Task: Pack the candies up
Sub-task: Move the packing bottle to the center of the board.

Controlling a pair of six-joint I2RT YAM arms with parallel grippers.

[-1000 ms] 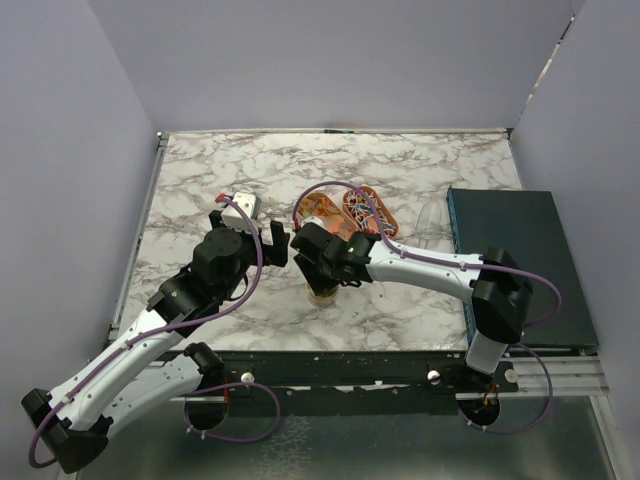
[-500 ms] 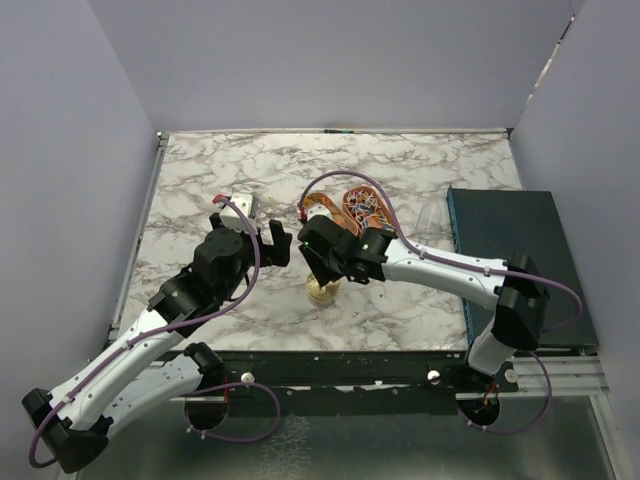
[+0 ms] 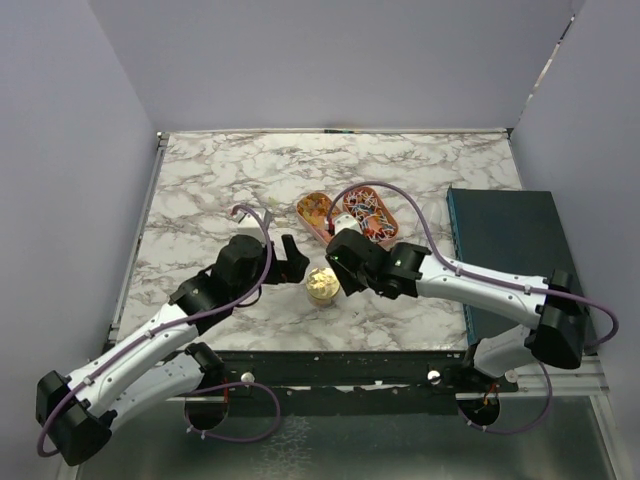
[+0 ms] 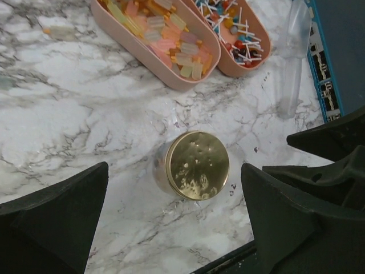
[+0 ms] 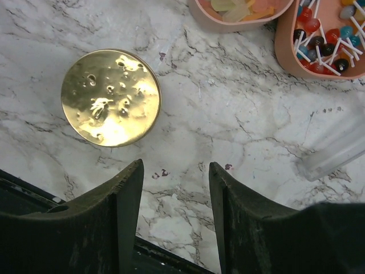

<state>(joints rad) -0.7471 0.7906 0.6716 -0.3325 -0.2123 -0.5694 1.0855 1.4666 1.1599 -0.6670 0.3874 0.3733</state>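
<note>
A small jar with a round gold lid [image 3: 321,285] stands on the marble table [image 3: 220,180]. It also shows in the left wrist view [image 4: 194,165] and the right wrist view [image 5: 110,97]. Orange-yellow candies [image 4: 165,34] fill one oval tray [image 3: 315,210]. Mixed red, blue and white candies [image 4: 239,28] fill the tray beside it [image 3: 370,212]. My left gripper [image 3: 292,262] [image 4: 175,188] is wide open and empty, just left of the jar, its fingers either side of it in the wrist view. My right gripper [image 3: 340,272] [image 5: 175,171] is open and empty, just right of the jar.
A dark teal box [image 3: 520,260] lies along the table's right side. A clear plastic container [image 3: 432,222] lies between the trays and the box, and shows in the right wrist view [image 5: 336,148]. The table's near edge is some way from both grippers.
My right gripper has come off the jar and moved right, uncovering the gold lid. My left gripper has dropped lower and moved right, closer to the jar.
</note>
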